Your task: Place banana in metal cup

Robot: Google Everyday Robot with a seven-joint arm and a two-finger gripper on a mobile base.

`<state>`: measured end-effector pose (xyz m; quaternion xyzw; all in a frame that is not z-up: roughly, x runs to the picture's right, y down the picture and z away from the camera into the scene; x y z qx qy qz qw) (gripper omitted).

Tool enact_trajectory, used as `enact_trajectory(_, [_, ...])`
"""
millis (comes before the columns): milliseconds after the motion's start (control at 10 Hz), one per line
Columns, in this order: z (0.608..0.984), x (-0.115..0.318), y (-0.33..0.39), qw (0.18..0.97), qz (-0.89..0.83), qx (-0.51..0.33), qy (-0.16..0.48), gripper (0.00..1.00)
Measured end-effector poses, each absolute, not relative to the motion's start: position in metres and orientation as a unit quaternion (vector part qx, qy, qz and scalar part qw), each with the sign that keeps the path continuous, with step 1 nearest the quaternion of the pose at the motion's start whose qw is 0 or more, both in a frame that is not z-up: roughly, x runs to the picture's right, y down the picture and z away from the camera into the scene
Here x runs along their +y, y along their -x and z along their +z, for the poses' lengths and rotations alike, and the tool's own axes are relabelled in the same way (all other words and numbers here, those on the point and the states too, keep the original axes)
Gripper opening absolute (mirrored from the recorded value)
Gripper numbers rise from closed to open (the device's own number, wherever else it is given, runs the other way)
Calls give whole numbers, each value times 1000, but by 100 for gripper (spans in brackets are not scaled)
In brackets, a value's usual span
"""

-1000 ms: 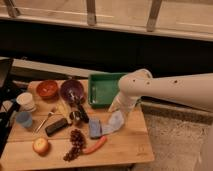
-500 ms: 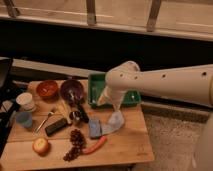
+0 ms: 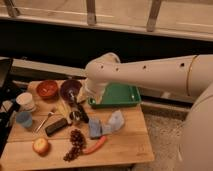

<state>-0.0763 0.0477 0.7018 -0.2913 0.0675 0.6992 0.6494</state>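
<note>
The banana (image 3: 62,110) is pale yellow and lies on the wooden table (image 3: 130,142), just in front of the purple bowl (image 3: 69,88). The metal cup (image 3: 75,116) is small, dark and shiny, and stands right of the banana. My gripper (image 3: 80,108) hangs from the white arm (image 3: 150,75) and is held high between the purple bowl and the green tray. It is well above the height of the metal cup and the banana. It touches neither of them.
A red bowl (image 3: 47,88), white cup (image 3: 25,101), light-blue cup (image 3: 23,119) and fork (image 3: 44,120) stand at the left. A black block (image 3: 56,127), apple (image 3: 41,145), grapes (image 3: 73,145), carrot (image 3: 95,145) and blue cloths (image 3: 106,126) lie in front. A green tray (image 3: 120,95) is at the back right.
My arm has swung left from over the table's right side, past the green tray. The gripper has risen and is now high between the purple bowl and green tray. The objects have not moved.
</note>
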Motion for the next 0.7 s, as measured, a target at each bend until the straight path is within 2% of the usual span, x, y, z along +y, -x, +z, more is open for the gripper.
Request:
enact_trajectory(400, [707,46,76,660,686,56,302,63])
enact_trajectory(700, [720,37,118,685,651,39,324,63])
